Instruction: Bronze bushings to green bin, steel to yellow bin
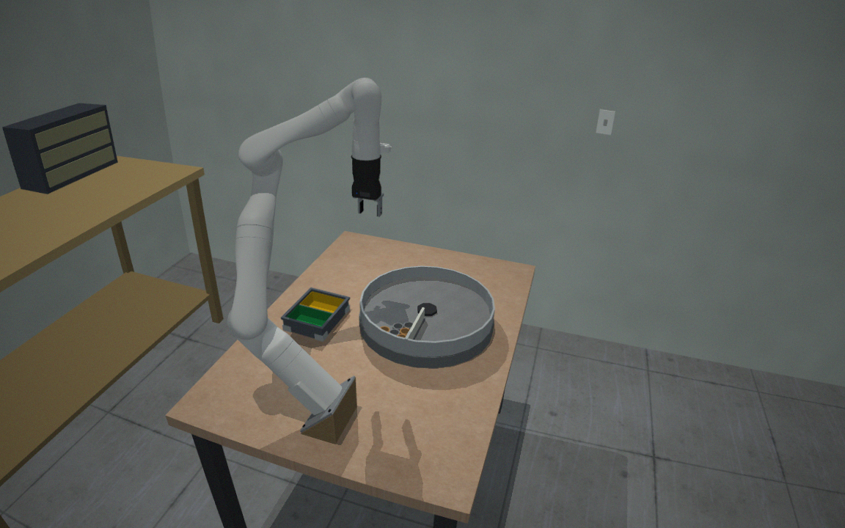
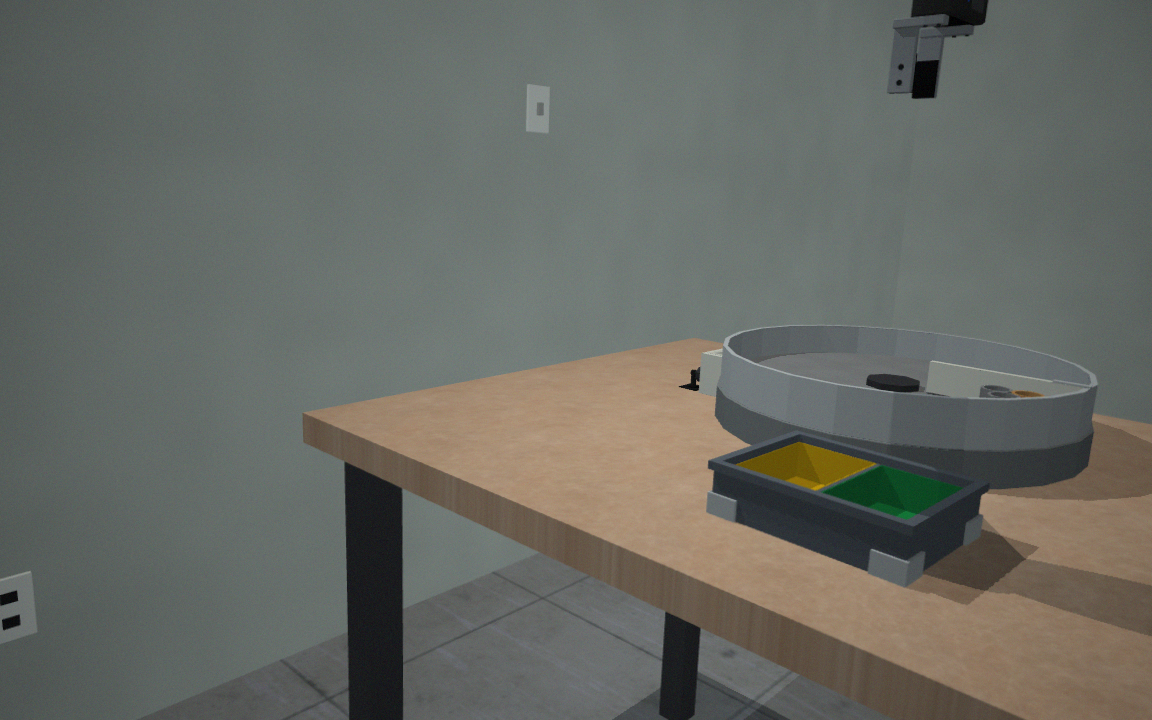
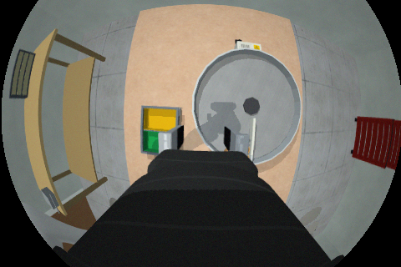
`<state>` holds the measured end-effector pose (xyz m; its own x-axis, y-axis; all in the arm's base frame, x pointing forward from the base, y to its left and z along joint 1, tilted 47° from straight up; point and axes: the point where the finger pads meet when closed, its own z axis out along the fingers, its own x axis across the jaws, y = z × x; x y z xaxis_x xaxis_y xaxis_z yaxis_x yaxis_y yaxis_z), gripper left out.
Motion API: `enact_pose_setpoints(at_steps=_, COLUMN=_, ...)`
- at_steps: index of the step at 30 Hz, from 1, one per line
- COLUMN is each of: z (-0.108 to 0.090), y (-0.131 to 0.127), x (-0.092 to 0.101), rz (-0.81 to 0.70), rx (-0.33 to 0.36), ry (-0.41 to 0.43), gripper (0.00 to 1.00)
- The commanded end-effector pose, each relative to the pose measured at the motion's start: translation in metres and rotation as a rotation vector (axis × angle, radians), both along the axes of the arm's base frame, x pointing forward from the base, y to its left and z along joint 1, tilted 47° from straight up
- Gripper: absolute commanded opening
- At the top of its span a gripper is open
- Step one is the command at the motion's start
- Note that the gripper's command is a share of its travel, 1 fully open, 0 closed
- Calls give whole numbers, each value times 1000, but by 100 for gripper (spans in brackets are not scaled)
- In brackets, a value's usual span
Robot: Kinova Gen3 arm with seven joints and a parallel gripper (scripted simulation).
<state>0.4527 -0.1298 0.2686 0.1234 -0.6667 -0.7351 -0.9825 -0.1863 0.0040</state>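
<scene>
Bushings [image 1: 397, 329] [image 2: 1010, 394] seemingly below open tool [image 1: 370, 206] [image 2: 913, 78] [image 3: 204, 134]

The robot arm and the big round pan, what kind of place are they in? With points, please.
Probably a workshop or robot lab: a robot arm [image 1: 253, 262] is mounted on a worktable [image 1: 216, 400] [image 2: 508, 447] [image 3: 167, 58], and a wooden workbench [image 1: 150, 190] [image 3: 35, 104] holds a drawer cabinet [image 1: 28, 157] [image 3: 22, 74].

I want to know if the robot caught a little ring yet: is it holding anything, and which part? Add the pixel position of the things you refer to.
Nothing is held. The pincer [image 1: 370, 213] [image 2: 913, 94] [image 3: 204, 134] is open above the table [image 1: 268, 420] [image 2: 508, 429] [image 3: 167, 50], with nothing between its fingers.
</scene>
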Motion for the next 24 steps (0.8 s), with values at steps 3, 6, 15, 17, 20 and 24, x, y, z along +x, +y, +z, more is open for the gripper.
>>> enact_pose_setpoints(at_steps=3, z=0, y=-1, x=0, rz=-1, rx=-1, ry=-1, gripper=100)
enact_pose_setpoints(at_steps=6, z=0, y=-1, x=0, rz=-1, rx=-1, ry=-1, gripper=100)
enact_pose_setpoints(at_steps=15, z=0, y=-1, x=0, rz=-1, rx=-1, ry=-1, gripper=100)
enact_pose_setpoints(at_steps=17, z=0, y=-1, x=0, rz=-1, rx=-1, ry=-1, gripper=100)
enact_pose_setpoints(at_steps=20, z=-11, y=5, x=-7, rz=88, rx=17, ry=-96, gripper=27)
enact_pose_setpoints(at_steps=24, z=-28, y=12, x=-16, rz=210, rx=41, ry=-223, gripper=27)
